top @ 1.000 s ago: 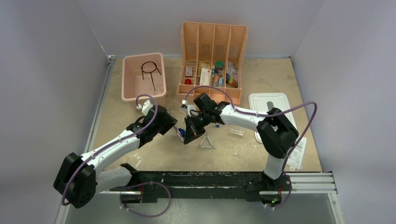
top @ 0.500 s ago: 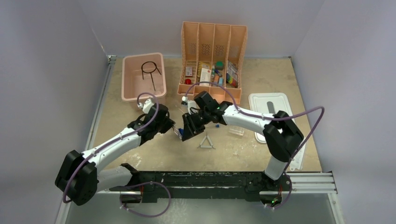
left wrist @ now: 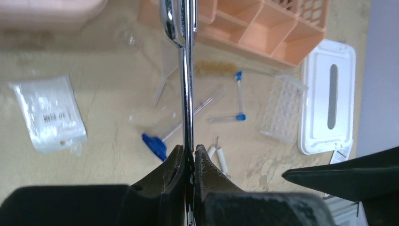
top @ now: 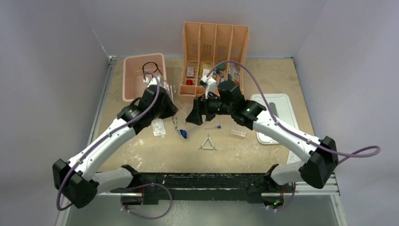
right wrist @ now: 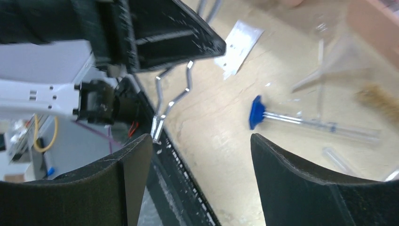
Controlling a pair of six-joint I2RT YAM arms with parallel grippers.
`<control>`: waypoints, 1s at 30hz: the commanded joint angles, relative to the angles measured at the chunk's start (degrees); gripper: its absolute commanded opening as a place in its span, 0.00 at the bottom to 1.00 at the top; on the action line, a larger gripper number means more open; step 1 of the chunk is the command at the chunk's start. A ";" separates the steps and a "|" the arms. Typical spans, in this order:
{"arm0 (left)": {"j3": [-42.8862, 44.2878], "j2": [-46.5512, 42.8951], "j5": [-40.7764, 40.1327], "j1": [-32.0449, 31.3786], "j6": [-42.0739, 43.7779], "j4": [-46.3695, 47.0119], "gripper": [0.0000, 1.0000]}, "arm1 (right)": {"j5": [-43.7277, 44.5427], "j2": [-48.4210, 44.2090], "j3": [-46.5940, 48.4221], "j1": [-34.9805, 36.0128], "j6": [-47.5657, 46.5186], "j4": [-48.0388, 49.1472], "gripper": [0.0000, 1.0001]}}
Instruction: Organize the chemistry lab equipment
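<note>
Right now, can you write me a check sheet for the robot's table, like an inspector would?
Surface: mottled beige table, no spills seen.
Job's things: metal tongs held in the left claw; white triangle, clear packet, tube rack and blue-capped tubes loose on the table; black wire tripod in the pink bin.
Clutter: orange divider box with colourful bits; white lid flat on the right.
Claws: left claw shut on the tongs; right claw open, holding nothing.
Cables: purple cables loop over both arms, no snag seen.
Surroundings: plain grey walls; nothing else seen.
</note>
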 commanded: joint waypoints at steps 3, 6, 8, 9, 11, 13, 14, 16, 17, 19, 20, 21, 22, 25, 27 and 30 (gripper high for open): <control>24.97 11.36 -2.50 2.13 18.74 -7.34 0.00 | 8.31 -1.19 2.78 -2.64 -3.24 -1.34 0.77; 31.22 17.52 1.95 10.05 22.41 -9.26 0.00 | 10.03 -0.53 3.93 -3.17 -4.12 -3.14 0.77; 34.68 21.19 5.80 15.80 24.79 -9.82 0.00 | 10.58 -0.29 3.82 -3.90 -4.24 -3.84 0.77; 36.38 23.05 6.91 18.13 26.08 -9.98 0.00 | 10.88 -0.21 3.67 -4.25 -4.24 -4.05 0.77; 39.69 26.56 8.62 21.97 28.02 -10.23 0.00 | 11.23 0.16 3.18 -4.96 -4.28 -4.16 0.77; 41.96 30.03 13.25 26.89 28.92 -10.20 0.00 | 11.67 0.72 3.07 -5.82 -4.16 -4.54 0.77; 42.75 31.71 15.01 28.80 29.19 -10.12 0.00 | 11.69 1.15 3.11 -6.46 -4.08 -4.71 0.77; 43.77 34.47 14.79 32.56 28.74 -9.18 0.00 | 11.06 2.34 3.71 -7.69 -3.53 -5.49 0.77; 43.72 35.86 14.39 33.65 28.33 -8.36 0.00 | 10.50 3.19 3.91 -8.25 -3.38 -5.47 0.77; 45.77 40.18 14.66 36.25 29.38 -9.91 0.00 | 10.46 4.58 4.90 -9.15 -3.63 -5.38 0.76; 47.48 42.27 13.93 36.33 30.68 -11.59 0.00 | 10.46 5.41 5.71 -9.59 -4.07 -5.86 0.76; 49.29 44.00 12.49 36.35 31.93 -13.30 0.00 | 10.51 6.20 6.60 -10.06 -4.85 -6.27 0.76; 51.52 45.74 10.93 36.35 32.95 -15.01 0.00 | 10.65 6.95 7.27 -10.50 -5.21 -6.50 0.76; 55.44 49.72 6.02 36.34 35.77 -18.42 0.00 | 10.47 8.65 8.36 -11.79 -5.63 -6.37 0.76; 56.72 51.38 3.07 36.31 36.97 -19.26 0.00 | 10.38 9.38 8.71 -12.38 -5.56 -6.05 0.76; 58.56 53.76 1.02 36.08 38.37 -19.65 0.00 | 10.85 10.35 9.55 -13.01 -5.69 -6.21 0.76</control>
